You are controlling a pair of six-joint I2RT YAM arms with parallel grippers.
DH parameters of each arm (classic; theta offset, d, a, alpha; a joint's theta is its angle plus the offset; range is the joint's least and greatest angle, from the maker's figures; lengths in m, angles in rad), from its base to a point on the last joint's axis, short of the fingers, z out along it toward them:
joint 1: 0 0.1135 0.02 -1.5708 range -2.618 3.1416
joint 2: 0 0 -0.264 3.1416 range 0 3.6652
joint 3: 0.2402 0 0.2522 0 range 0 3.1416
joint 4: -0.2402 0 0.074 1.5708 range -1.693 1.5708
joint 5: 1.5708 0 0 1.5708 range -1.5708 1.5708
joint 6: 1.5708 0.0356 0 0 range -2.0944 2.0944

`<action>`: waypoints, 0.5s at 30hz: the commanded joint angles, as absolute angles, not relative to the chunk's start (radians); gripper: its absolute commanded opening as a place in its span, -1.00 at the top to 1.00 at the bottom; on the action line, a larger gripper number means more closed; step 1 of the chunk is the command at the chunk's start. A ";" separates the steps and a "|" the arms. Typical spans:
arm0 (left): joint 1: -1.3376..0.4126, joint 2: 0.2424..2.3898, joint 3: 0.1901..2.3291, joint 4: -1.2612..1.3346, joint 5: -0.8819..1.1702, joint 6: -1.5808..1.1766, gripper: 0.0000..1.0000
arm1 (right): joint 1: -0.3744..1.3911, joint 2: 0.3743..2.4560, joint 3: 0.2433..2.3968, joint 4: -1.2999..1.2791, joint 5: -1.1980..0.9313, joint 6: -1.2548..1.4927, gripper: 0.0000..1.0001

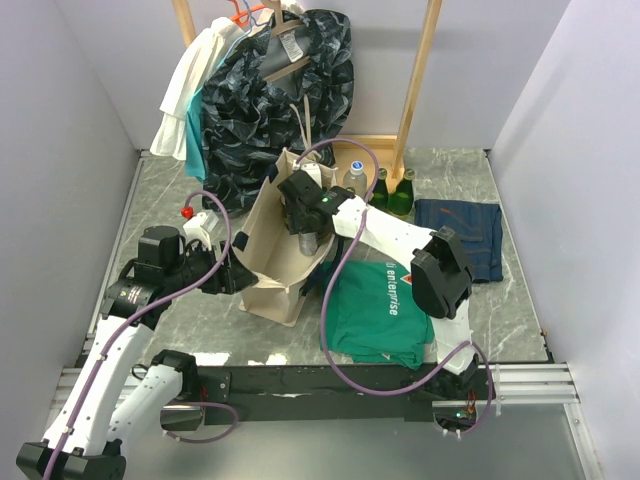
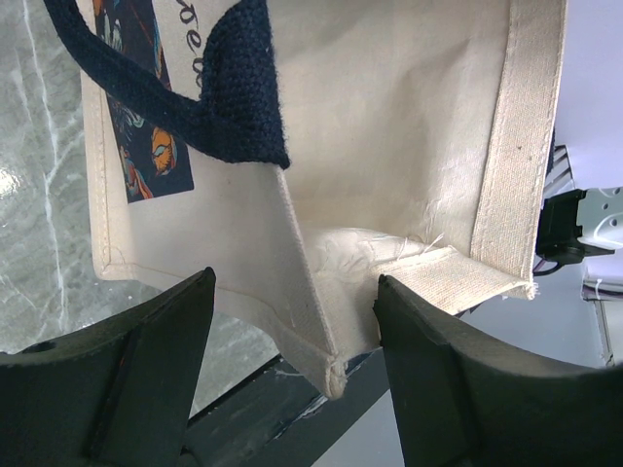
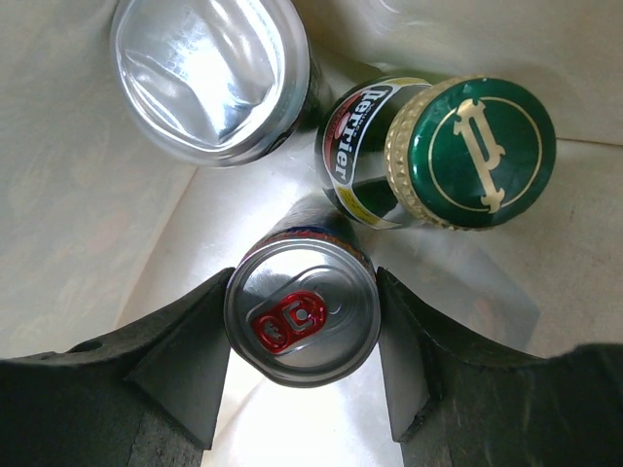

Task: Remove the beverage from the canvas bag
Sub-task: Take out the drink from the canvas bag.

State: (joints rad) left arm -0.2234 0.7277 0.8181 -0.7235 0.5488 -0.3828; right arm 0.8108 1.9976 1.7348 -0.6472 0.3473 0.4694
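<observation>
Flanking red-tabbed can (image 3: 302, 326), right jaws; Perrier bottle (image 3: 428, 156) beside.

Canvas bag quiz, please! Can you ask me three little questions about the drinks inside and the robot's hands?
1. What colour is the bottle cap?
2. True or false: the left gripper straddles an edge of the canvas bag.
3. Which drink sits between the right gripper's fingers? A the red-tab can, B the bottle, C the upturned can.
Key: 1 green; 2 true; 3 A.
</observation>
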 commanded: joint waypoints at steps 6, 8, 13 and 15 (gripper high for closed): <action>-0.227 0.704 0.810 -0.732 0.541 -0.373 -0.45 | 0.819 1.898 1.793 -0.614 0.376 0.437 1.00; -0.227 0.704 0.810 -0.732 0.545 -0.373 -0.45 | 0.822 1.894 1.799 -0.620 0.380 0.436 1.00; -0.227 0.706 0.810 -0.732 0.549 -0.371 -0.46 | 0.825 1.884 1.804 -0.624 0.385 0.434 1.00; -0.227 0.706 0.810 -0.732 0.552 -0.370 -0.46 | 0.825 1.881 1.807 -0.630 0.385 0.434 1.00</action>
